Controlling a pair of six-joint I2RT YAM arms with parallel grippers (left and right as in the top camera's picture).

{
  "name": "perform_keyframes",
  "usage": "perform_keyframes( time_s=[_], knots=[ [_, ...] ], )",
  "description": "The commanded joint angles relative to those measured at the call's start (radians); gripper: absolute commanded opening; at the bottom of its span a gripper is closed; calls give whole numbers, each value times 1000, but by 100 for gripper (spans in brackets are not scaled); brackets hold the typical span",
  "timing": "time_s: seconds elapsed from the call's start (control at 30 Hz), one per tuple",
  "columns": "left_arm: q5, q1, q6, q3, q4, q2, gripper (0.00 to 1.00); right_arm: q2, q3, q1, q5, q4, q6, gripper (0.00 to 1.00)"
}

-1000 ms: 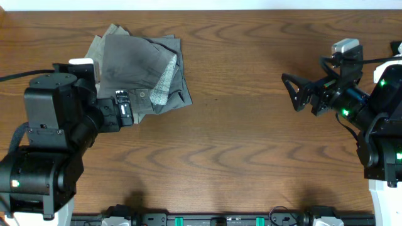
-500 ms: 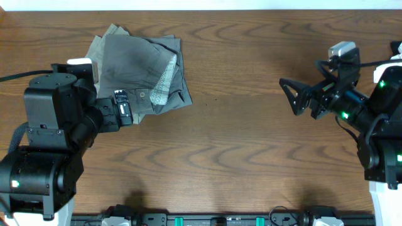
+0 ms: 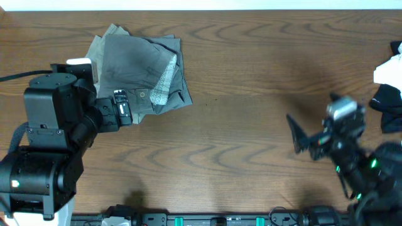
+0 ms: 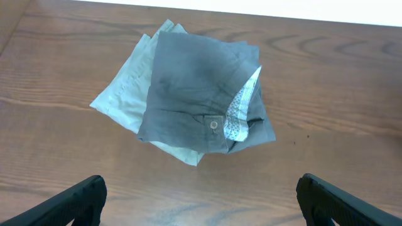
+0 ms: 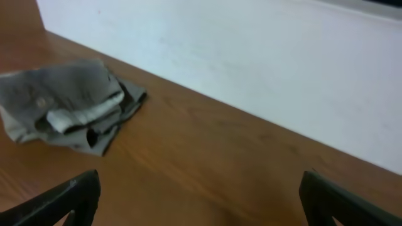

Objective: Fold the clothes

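1. Overhead view: grey shorts (image 3: 141, 72) lie folded on a khaki pair (image 3: 100, 49) at the far left of the surface (image 3: 251, 75). A white garment (image 3: 388, 69) and dark cloth (image 3: 384, 99) wait at the right edge. Judgement: this fold looks complete, and the next move calls for fetching another garment.
2. Left wrist view: left end effector (image 4: 201, 204) is spread wide, grips nothing, and is held high above the table, well away from the shorts.
3. Right wrist view: right end effector (image 5: 201, 201) is spread wide and empty, well apart from the shorts.
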Motion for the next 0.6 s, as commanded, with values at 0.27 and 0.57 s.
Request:
perform_keyframes(
  time_s=[0.27,0.57],
  knots=[
    [-8,-3,-10,0,-2,-1,98,-452,-445,7,58,126,22,99],
    [-8,-3,-10,0,-2,-1,98,-496,-706,3,54,354,122,99]
  ],
)
